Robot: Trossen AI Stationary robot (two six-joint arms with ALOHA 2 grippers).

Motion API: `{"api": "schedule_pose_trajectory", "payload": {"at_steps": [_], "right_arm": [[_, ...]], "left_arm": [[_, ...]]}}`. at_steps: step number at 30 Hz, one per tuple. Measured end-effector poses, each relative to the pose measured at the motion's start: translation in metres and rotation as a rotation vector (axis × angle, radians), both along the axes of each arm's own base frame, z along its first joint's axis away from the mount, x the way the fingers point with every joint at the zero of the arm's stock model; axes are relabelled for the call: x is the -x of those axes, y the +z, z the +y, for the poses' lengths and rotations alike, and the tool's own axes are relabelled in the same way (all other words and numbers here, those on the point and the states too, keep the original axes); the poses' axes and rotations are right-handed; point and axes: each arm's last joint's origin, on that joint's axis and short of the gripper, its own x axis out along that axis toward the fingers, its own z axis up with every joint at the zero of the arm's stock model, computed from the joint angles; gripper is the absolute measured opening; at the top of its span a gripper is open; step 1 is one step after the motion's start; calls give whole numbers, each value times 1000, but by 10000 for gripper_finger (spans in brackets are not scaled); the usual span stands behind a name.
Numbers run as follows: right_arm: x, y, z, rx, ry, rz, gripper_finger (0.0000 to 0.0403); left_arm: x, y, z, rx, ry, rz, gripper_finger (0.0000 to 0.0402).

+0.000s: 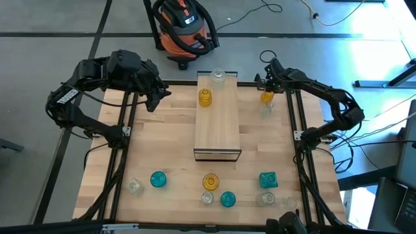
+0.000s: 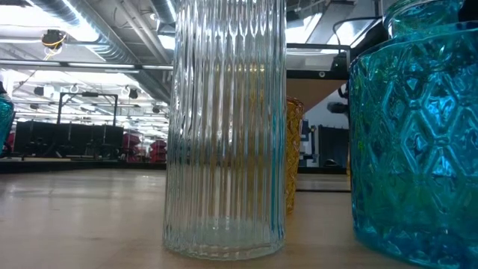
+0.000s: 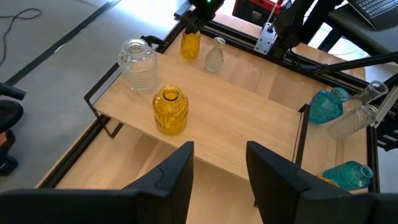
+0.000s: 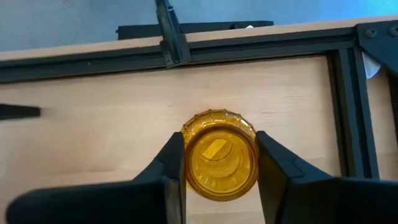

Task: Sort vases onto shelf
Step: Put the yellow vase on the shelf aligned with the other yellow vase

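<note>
The light-wood shelf [image 1: 218, 127] lies along the table's middle. A ribbed amber vase [image 1: 205, 97] and a clear vase [image 1: 218, 78] stand on its far end. At the table's far right corner my right gripper [image 1: 267, 90] is shut on another amber vase [image 4: 221, 155], and a small clear vase [image 1: 266, 109] stands just beside it. My left gripper [image 3: 217, 174] hangs open above the table's far left, touching nothing. Several teal, amber and clear vases stand along the near edge, among them a teal vase [image 1: 158, 179], an amber vase [image 1: 210, 181] and a second teal vase [image 1: 268, 180]. My right gripper pinches the amber vase between its two fingers, one finger [image 4: 176, 163] on each opposite side of the ribbed body [image 4: 189, 155]. The fingers come from above, slanting steeply down. The vase stands upright with its mouth up and its bottom on the tabletop.
The tabletop has a black frame [image 1: 296, 117] along its edges. An orange shop vacuum [image 1: 185, 29] stands on the floor beyond the far edge. Bare wood lies on both sides of the shelf. In the low view a clear ribbed vase [image 2: 224, 127] and a teal vase [image 2: 414, 127] stand close up.
</note>
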Motion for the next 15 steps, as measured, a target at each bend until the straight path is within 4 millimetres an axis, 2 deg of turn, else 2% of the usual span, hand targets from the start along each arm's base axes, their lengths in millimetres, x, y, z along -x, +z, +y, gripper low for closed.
{"api": "schedule_pose_trajectory", "payload": {"at_steps": [4, 9, 11, 15], "right_arm": [[-4, 7, 9, 4, 45, -28, 98], [-11, 30, 26, 43, 138, -50, 98], [-15, 44, 34, 51, 202, -34, 98], [-28, 88, 50, 128, 325, -23, 98]], "left_arm": [[0, 0, 0, -3, 5, 1, 139], [0, 0, 1, -17, 23, 5, 139], [0, 0, 1, -21, 22, 6, 139], [0, 0, 1, -32, 14, 10, 139]]}}
